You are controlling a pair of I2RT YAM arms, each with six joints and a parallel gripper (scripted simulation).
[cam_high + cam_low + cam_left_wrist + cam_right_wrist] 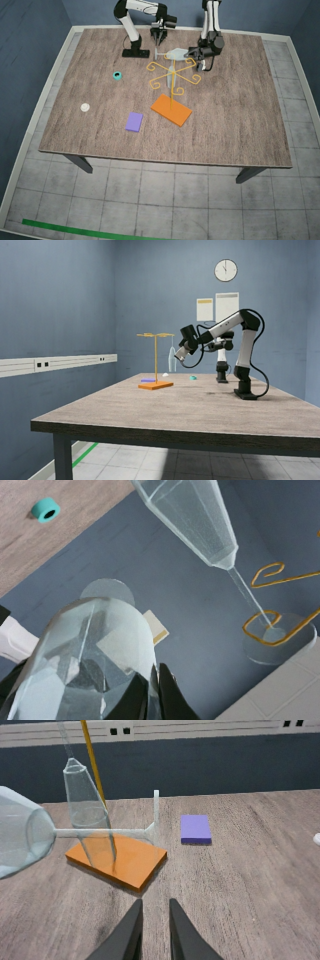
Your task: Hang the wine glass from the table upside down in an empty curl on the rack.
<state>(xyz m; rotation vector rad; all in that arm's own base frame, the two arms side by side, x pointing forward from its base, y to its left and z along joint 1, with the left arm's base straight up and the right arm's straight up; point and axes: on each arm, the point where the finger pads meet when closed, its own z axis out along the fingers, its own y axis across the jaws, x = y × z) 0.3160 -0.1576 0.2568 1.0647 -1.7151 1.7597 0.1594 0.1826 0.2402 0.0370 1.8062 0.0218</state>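
Blue walls stand around the worktop. Left jaws are clenched on the wine glass, raised sideways, foot toward nine o'clock from above. Right jaws, slightly parted, hold nothing. Other glass hangs at twelve.

Hanging glass occupies one curl; other five unfilled. Sideways glass crosses right hand's view toward rack.

The clear wine glass is held sideways in midair; the other glass hangs upside down on the yellow wire rack.
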